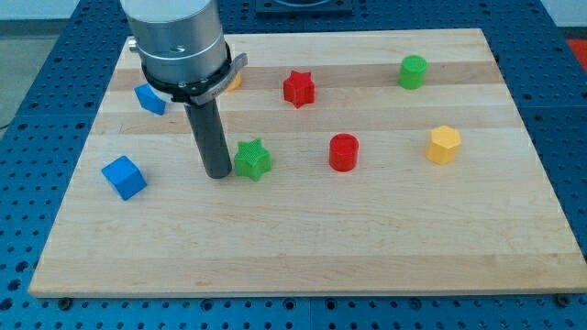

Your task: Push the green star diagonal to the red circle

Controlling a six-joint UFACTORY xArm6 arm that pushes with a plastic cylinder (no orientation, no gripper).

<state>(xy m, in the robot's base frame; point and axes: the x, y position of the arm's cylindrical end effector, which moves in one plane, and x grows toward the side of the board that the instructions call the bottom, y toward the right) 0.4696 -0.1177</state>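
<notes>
Your green star (252,159) sits left of the bench's middle, well clear of every edge, with bare wood stretching from it toward 6 o'clock down to the near edge of the bench (303,266). The red circle (343,151) stands near it at 3 o'clock, apart from it, with a strip of bare wood between them. A red star (298,88) lies toward 1 o'clock, a green cylinder (413,71) farther that way, a yellow block (444,144), hexagonal, beyond the red circle. One blue cube (124,177) rests at 9 o'clock near the left edge, another blue block (150,98) toward 10 o'clock. The bench is pale planked wood on a blue perforated surface. The arm comes down from 12 o'clock, rod upright; the tool is a plain rod, with nothing to spread or pinch. My tip (218,173) rests just beside the green star at its 9 o'clock, touching or nearly so.
</notes>
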